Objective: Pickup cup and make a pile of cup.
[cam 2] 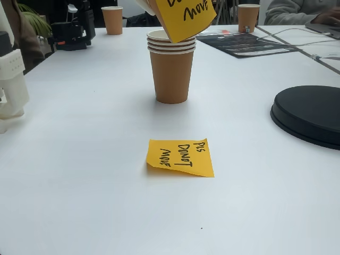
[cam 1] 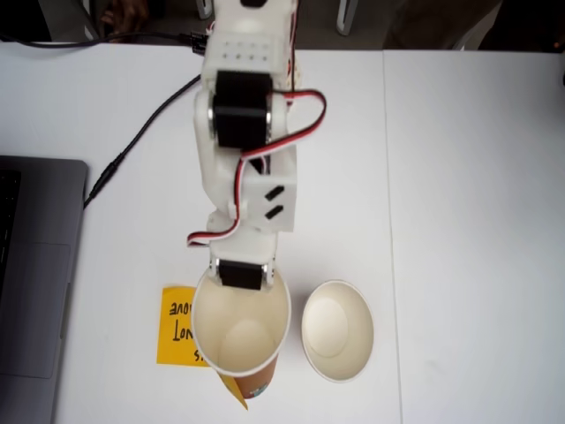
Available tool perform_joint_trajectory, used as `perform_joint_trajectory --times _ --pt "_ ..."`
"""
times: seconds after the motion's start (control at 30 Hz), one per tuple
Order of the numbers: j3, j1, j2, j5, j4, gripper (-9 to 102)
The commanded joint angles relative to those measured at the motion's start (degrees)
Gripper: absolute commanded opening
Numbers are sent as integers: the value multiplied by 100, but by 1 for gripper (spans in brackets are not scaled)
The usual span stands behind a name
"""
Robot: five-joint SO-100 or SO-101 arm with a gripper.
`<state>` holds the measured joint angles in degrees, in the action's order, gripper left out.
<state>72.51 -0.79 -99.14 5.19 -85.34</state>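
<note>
In the low fixed view, a sticky note (cam 2: 180, 156) lies nearest and reads "PLS DONOT MOVE". Beyond it, at 12 o'clock, the pile (cam 2: 171, 69) stands upright with three rims showing. Over its top hangs a second note (cam 2: 186, 18) with "MOVE" legible, apparently stuck to the lifted cup (cam 1: 240, 331). From above, the claw (cam 1: 240, 281) is clenched on that cup's rim, at 9 o'clock of the pile. Nesting this cup looks like what is left.

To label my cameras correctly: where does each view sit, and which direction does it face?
A fixed view: overhead, facing straight down at white table; white arm's gripper holds orange-brown paper cup.
A fixed view: table height, facing sideways at stacked brown paper cups; white robot part, left edge.
Both share the flat orange handwritten sticky note.
</note>
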Motion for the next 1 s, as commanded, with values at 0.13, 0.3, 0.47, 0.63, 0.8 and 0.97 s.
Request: perform_joint_trajectory --times 0.13,0.3,0.47,0.63,0.8,0.97 --pt "-738 325 -650 -44 -158 -7" --pt "-1494 642 -589 26 -782 -7" --pt "-1793 844 -589 44 -1134 -7" --pt "-1872 1125 -589 44 -1134 -7" --pt "-1872 1459 -606 53 -1134 -7" --pt "-1881 1652 -598 53 -1134 -7"
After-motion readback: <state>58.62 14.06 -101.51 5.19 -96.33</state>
